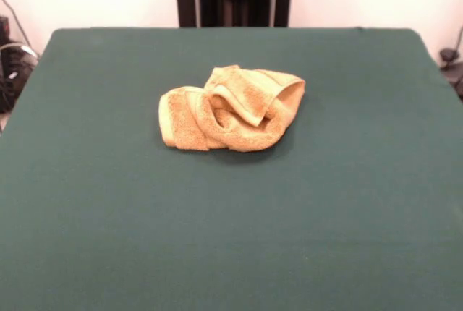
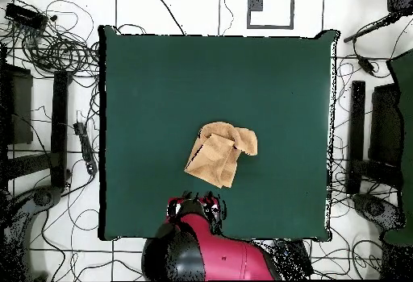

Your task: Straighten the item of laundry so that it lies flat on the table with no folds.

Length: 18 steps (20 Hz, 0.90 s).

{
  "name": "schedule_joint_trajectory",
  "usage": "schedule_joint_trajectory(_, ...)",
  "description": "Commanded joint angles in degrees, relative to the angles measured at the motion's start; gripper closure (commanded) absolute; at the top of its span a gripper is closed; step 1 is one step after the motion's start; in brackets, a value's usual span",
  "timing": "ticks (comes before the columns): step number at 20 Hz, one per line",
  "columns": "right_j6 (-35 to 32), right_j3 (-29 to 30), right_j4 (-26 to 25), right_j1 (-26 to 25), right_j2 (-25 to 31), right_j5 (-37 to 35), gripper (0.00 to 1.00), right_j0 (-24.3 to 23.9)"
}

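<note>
**Ana:** While the towel point(image 1: 230, 111) is lying crumpled near the middle of the table point(image 1: 108, 217), is any part of it sitting flat?

**Ben:** Hardly any. From the front it is bunching into a rolled heap, with one fold curling over the top and a rounded lobe bulging at the picture's left. From overhead the towel point(image 2: 219, 155) is showing a flatter folded panel toward the robot's side and a crumpled hump at its far right corner.

**Ana:** Which way is it running?

**Ben:** In the front view its long axis is running roughly left to right, tilting up a little toward the right. Overhead the heap is sitting slightly askew to the table's edges.

**Ana:** And what is the arm doing?

**Ben:** The arm point(image 2: 206, 250) is sitting drawn back over the table's near edge by the base, its red and black bulk showing only in the overhead view. It is standing apart from the towel, with bare green cloth between them.

**Ana:** Is the claw open or closed?

**Ben:** I cannot tell. The gripper point(image 2: 194, 206) is only showing as a dark cluster at the arm's tip, and it is touching nothing.

**Ana:** Is anything lying in the way?

**Ben:** No, the towel is resting alone on the felt. Tangled cables point(image 2: 56, 49) are trailing on the floor beside the table, well apart from the towel.
</note>
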<state>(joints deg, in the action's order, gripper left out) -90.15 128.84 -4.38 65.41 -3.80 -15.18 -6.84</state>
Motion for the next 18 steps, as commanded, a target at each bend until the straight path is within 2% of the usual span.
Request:
schedule_joint_trajectory(1,-7.55,7.13,-4.12,-11.12,4.18,7.46,0.0,-0.72)
schedule_joint_trajectory(7,-8.6,6.3,-5.79,-15.85,3.38,10.31,0.0,-0.56)
schedule_joint_trajectory(14,-10.25,3.92,-8.09,-24.82,0.61,16.99,0.0,1.7)
schedule_joint_trajectory(18,-10.71,3.36,-8.55,-27.08,0.49,19.03,0.0,2.0)
